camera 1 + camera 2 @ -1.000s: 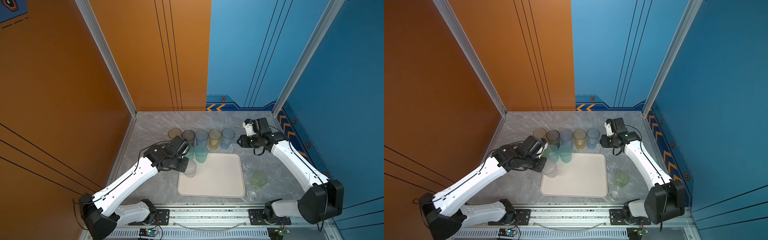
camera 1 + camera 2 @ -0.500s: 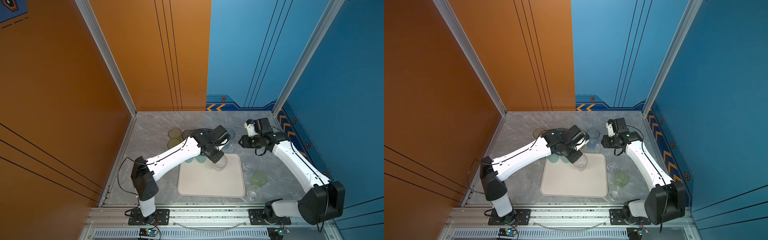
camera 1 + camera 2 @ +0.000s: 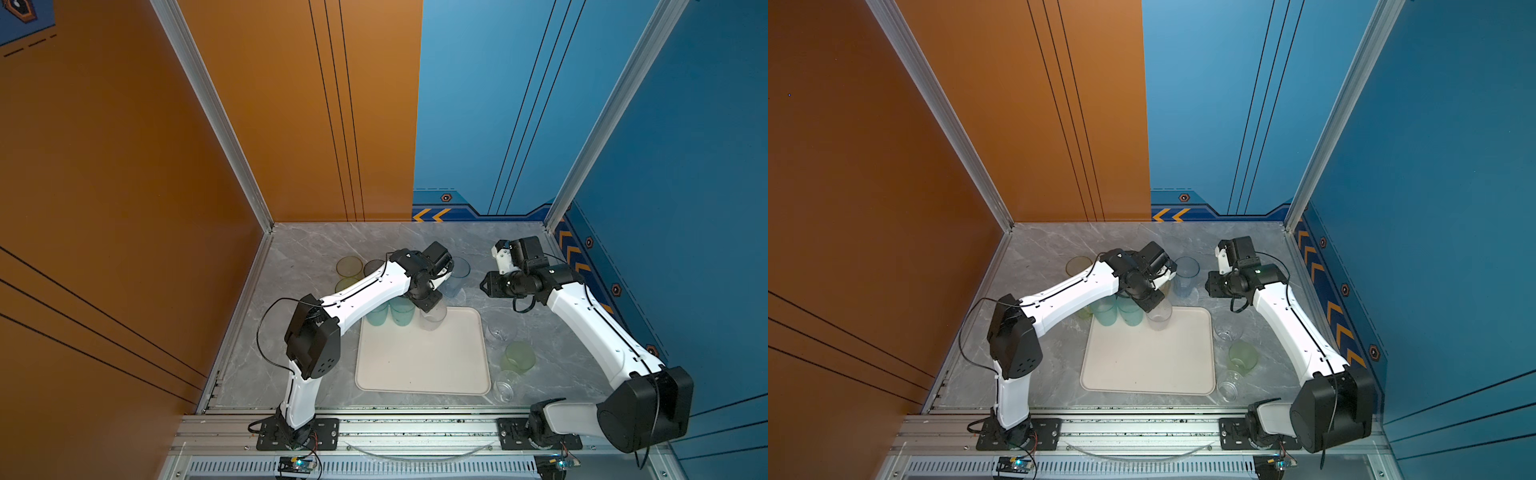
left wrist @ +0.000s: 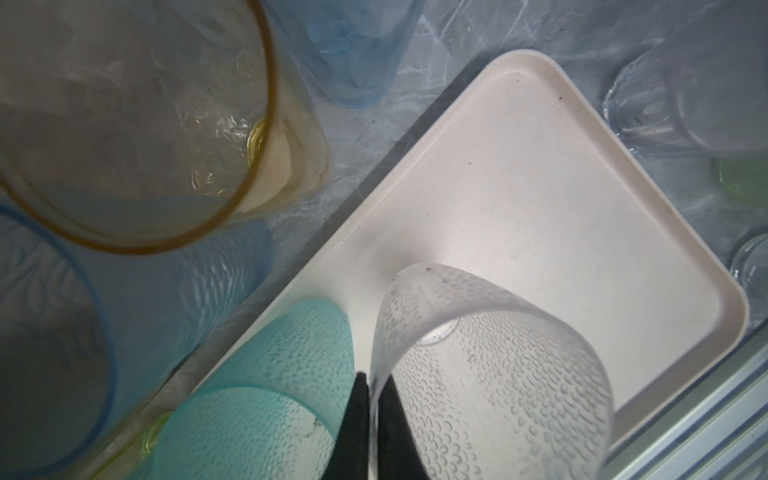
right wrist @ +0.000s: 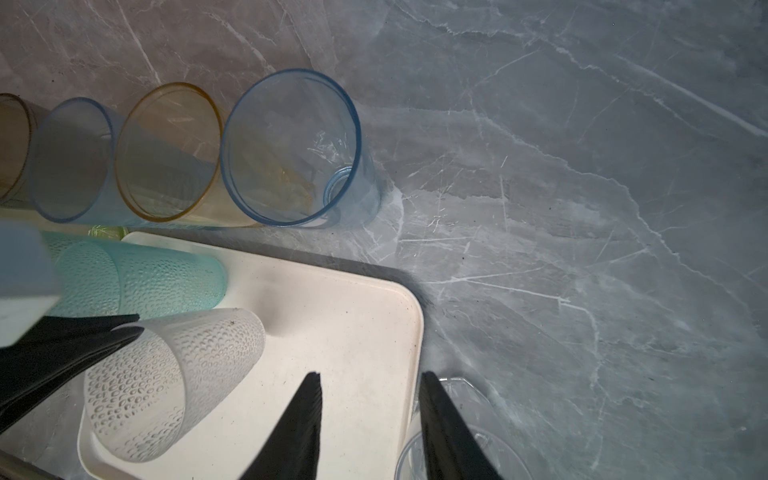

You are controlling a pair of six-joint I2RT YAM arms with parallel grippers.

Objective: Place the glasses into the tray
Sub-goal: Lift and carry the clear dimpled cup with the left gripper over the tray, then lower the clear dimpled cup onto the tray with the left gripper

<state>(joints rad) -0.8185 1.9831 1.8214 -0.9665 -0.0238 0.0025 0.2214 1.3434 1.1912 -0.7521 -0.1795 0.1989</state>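
Over tray (image 4: 540,199) — left claw (image 4: 374,380) pinches clear tumbler (image 4: 498,374) wall, wrist and top views.

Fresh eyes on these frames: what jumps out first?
First, the left gripper pinching the wall of a frosted clear tumbler at the far edge of the cream tray. Behind the tray stands a row of tall coloured tumblers, and the right gripper hangs open and empty near the tray's far right corner.
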